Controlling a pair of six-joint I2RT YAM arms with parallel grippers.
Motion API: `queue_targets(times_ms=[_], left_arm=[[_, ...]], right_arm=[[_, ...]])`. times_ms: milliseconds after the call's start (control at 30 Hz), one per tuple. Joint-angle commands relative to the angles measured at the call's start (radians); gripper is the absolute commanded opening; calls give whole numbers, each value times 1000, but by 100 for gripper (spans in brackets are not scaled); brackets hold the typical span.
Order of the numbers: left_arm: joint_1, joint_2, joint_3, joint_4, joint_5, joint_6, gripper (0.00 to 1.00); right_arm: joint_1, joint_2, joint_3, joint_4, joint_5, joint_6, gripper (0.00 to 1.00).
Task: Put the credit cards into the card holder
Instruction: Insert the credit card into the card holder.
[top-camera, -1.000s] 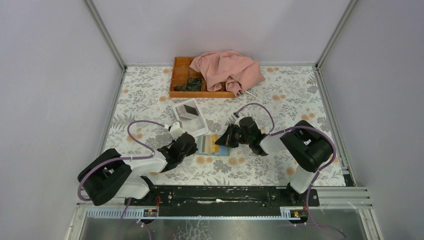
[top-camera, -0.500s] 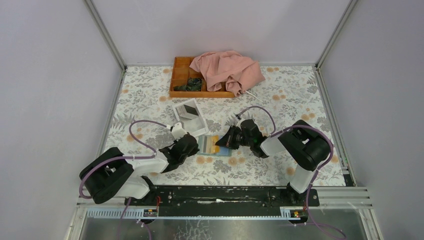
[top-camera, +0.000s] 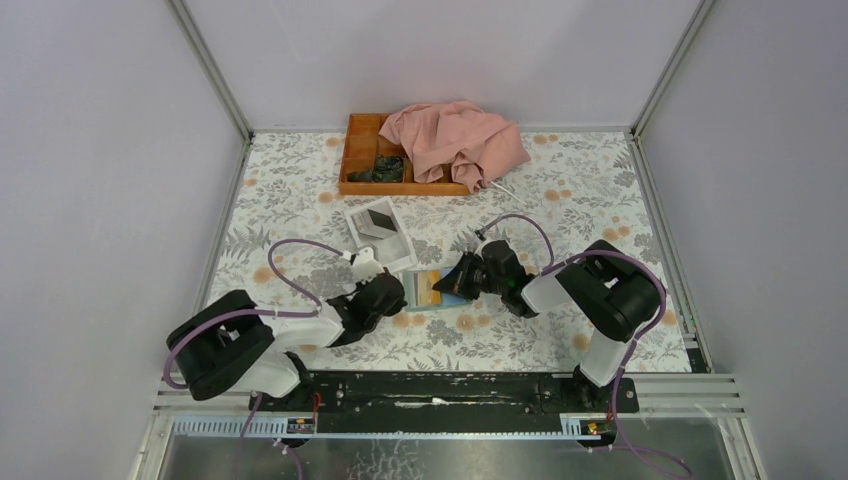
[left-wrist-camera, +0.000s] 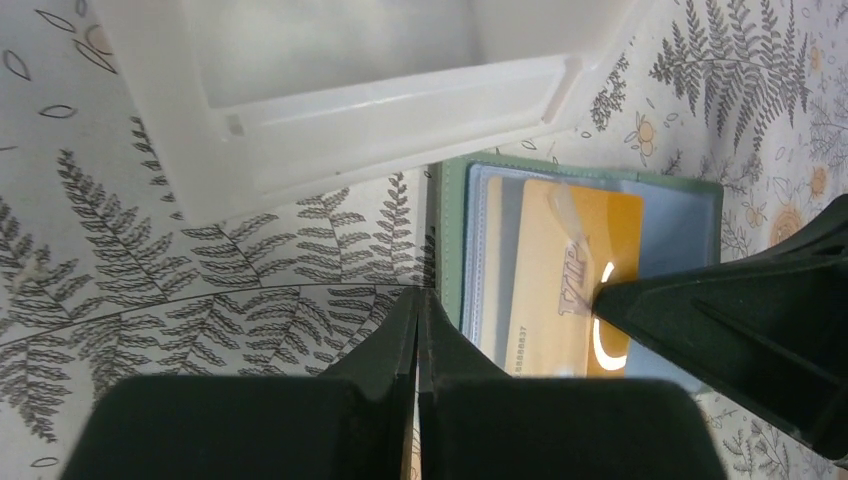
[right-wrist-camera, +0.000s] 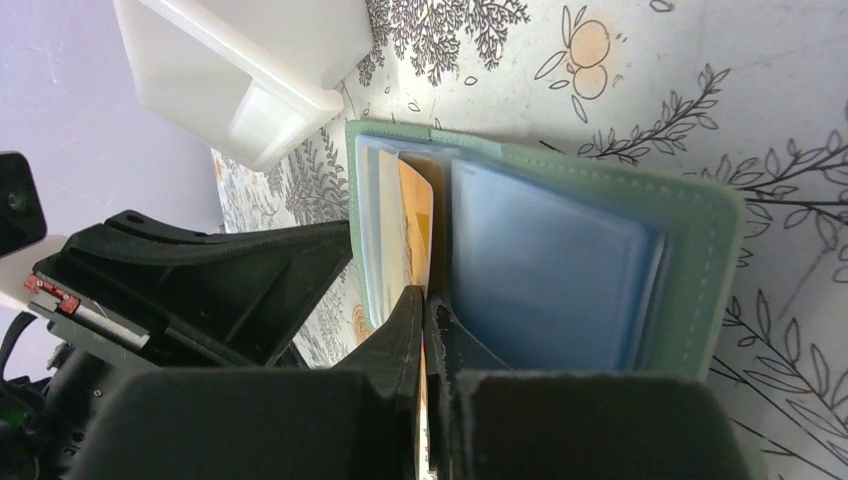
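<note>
Near the front of the flowered desk (top-camera: 300, 190), seen from above, the card holder (top-camera: 428, 290) lies open between the two arms, just in front of a white box (top-camera: 380, 235). The left jaws meet it from the left and the right jaws from the right, and both pairs look pressed together. At the far edge sits an orange tray (top-camera: 362, 160) with a pink cloth (top-camera: 455, 140) heaped over its right part.

From the left wrist, the left jaws are together and grip nothing. Their fingertips (left-wrist-camera: 408, 318) are on the desk just beside the green left edge of the card holder (left-wrist-camera: 448, 230); whether they touch it cannot be told. An orange card (left-wrist-camera: 560, 250) lies on the pale blue inside of the holder. The dark tip of the right jaws comes in from the right and rests on the card's face. The white box (left-wrist-camera: 350, 110) stands just beyond the holder.

From the right wrist, the right jaws are closed tight. Their fingertips (right-wrist-camera: 405, 320) are at the fold of the card holder (right-wrist-camera: 700, 240), against the orange card (right-wrist-camera: 415, 215), which sits among the pale blue sleeves (right-wrist-camera: 550, 265). Whether they pinch the card or only press on it cannot be told. The left jaws show at lower left, just beside the holder's edge, with the white box (right-wrist-camera: 260, 70) above them.
</note>
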Motion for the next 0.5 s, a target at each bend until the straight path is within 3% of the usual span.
queue_targets(times_ms=[0, 467], left_arm=[[-51, 54, -20, -118, 98, -14, 0], [-73, 81, 11, -140, 60, -14, 0]], right_arm=[[26, 22, -8, -42, 54, -5, 0], [56, 15, 35, -170, 74, -66, 0]])
